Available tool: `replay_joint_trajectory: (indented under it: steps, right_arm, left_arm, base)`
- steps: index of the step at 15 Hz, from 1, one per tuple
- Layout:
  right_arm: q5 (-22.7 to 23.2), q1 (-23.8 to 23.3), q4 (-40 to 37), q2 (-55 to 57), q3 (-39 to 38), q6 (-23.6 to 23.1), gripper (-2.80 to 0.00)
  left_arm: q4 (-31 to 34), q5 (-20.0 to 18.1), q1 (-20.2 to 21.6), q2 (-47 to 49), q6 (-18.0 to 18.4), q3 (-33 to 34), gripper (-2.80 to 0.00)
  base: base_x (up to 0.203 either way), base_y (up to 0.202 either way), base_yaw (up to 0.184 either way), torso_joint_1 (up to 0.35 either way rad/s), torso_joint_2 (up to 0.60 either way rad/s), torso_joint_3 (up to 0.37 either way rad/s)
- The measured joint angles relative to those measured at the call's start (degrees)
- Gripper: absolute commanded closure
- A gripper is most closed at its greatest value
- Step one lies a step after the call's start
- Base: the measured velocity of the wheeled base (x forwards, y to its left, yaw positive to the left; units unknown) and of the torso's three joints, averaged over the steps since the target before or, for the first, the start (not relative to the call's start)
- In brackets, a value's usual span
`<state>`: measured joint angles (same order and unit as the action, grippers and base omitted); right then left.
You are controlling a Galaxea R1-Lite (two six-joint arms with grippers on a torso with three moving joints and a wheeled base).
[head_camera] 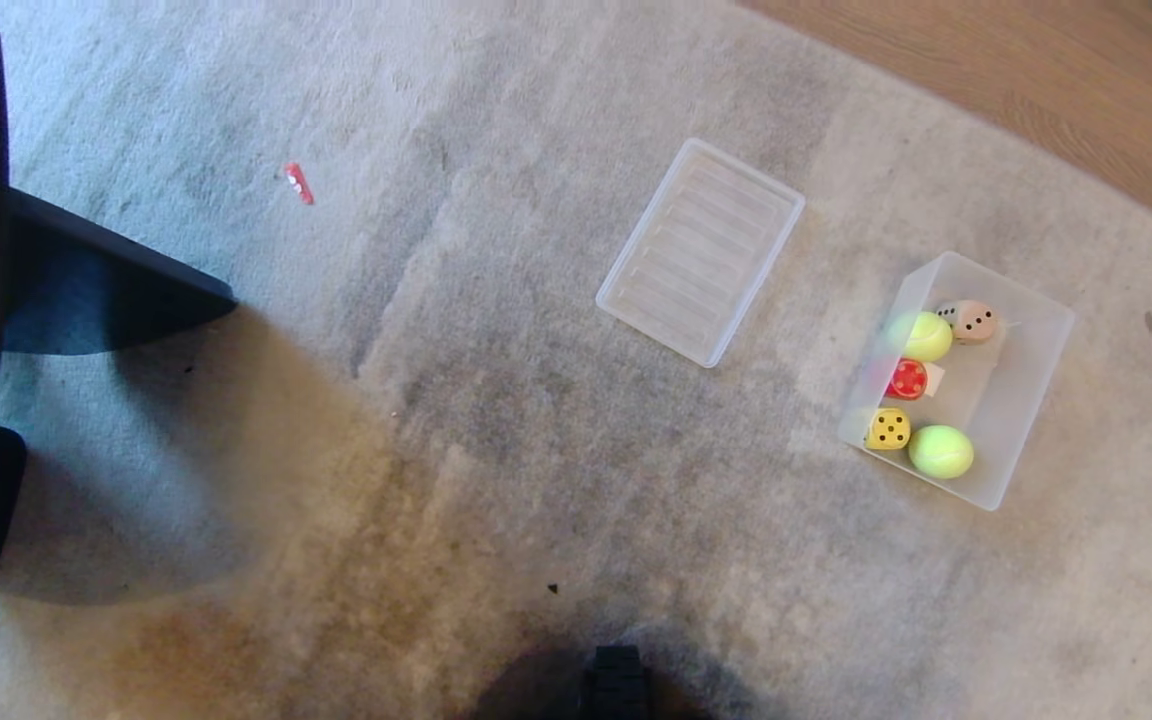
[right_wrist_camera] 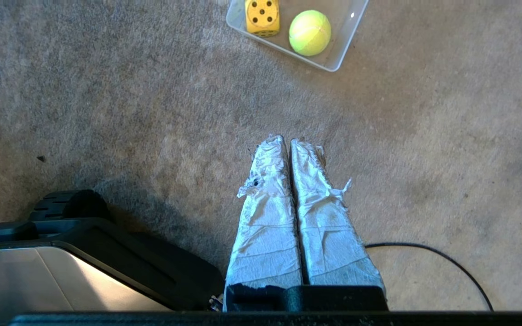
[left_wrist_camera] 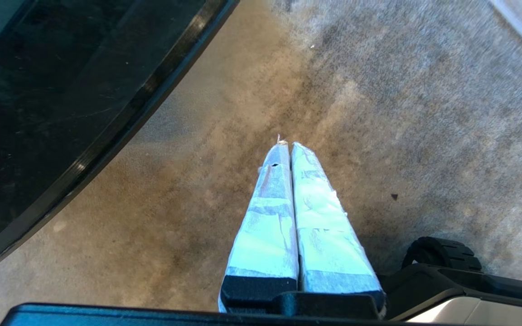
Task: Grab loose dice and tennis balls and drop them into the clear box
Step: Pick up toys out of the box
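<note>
Clear box (right_wrist_camera: 333,61) ahead of right gripper (right_wrist_camera: 287,141), apart

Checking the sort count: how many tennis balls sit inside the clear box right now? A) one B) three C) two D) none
C: the head view shows two tennis balls inside the clear box, alongside the yellow, red and tan dice.

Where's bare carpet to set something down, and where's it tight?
Free: the wide carpet stretch between the dark furniture on the left and the flat clear lid, with only a small red scrap on it. Tight: the clear box, holding two tennis balls and three dice.
</note>
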<state>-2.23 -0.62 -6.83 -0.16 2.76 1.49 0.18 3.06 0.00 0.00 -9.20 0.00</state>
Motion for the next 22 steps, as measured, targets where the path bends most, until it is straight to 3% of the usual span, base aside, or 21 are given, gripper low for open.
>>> replay_joint_trajectory:
  steps: [22]
  right_arm:
    - [0.04, 0.05, 0.00, 0.06, -0.01, -0.04, 0.00]
  left_arm:
    - [0.02, 0.41, 0.00, 0.00, -1.02, 0.00, 0.00]
  base:
    - [0.000, 0.000, 0.000, 0.003, 0.00, 0.203]
